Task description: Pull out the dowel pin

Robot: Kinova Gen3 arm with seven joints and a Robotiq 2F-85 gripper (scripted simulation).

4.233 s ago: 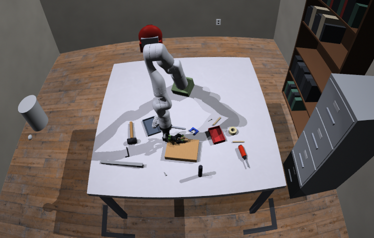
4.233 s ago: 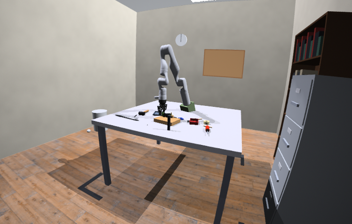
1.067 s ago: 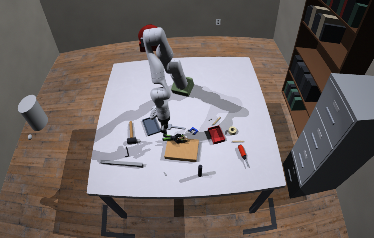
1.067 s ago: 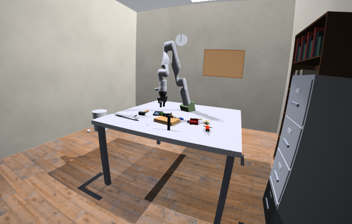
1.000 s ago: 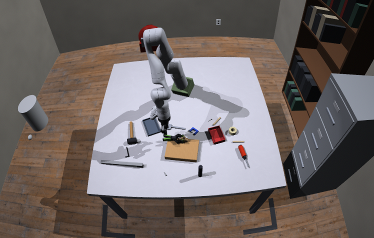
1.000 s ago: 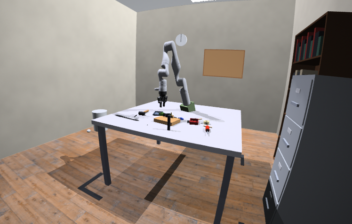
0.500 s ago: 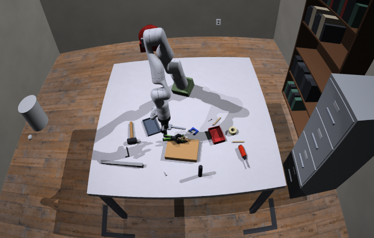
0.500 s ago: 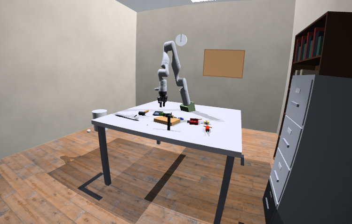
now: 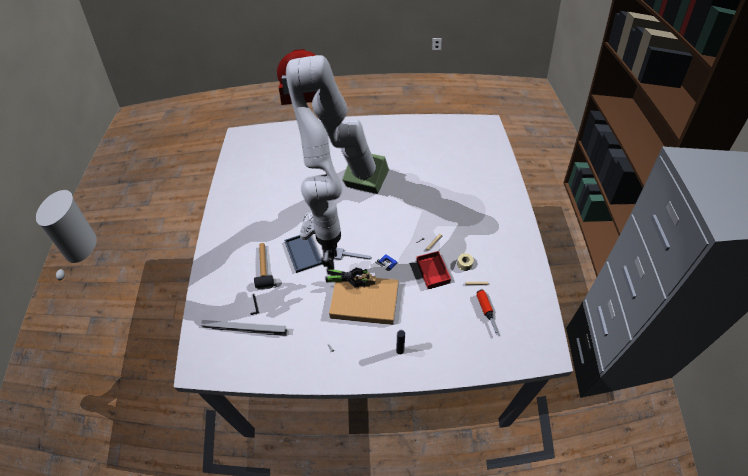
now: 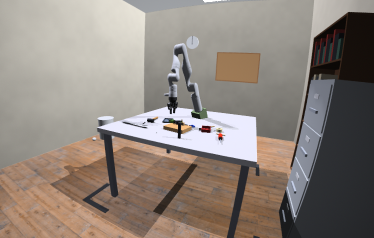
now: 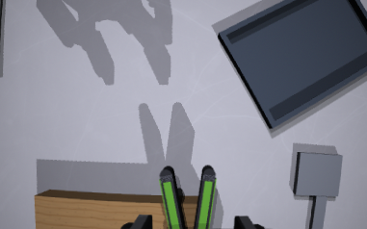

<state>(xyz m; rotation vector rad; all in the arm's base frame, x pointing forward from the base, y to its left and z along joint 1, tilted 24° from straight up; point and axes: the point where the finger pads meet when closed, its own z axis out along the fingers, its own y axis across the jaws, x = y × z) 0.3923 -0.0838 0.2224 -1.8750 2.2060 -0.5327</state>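
Note:
The spring clamp (image 9: 358, 276) (image 10: 177, 121) (image 11: 171, 202) lies at the back edge of the wooden bench board (image 9: 363, 304) (image 10: 176, 127) (image 11: 95, 213), its green handles sticking out past the board. Small pale wooden parts (image 9: 371, 277) (image 10: 182, 121) show at its jaws. Block, stop and pin are too small to tell apart, so whether the pin is in its hole or something loose is in the gap cannot be seen. My gripper (image 9: 328, 264) (image 10: 172, 112) (image 11: 193, 223) points down, partly open and empty, above the clamp handles. The handles show between and below its fingertips in the wrist view.
A dark tray (image 9: 303, 253) (image 11: 307, 58) and a grey flat-headed tool (image 11: 319, 174) lie near the handles. A mallet (image 9: 263, 263) lies left. A blue object (image 9: 387, 256), a red bin (image 9: 434, 269) and a screwdriver (image 9: 484, 303) lie right. A black cylinder (image 9: 400, 342) (image 10: 179, 130) stands in front.

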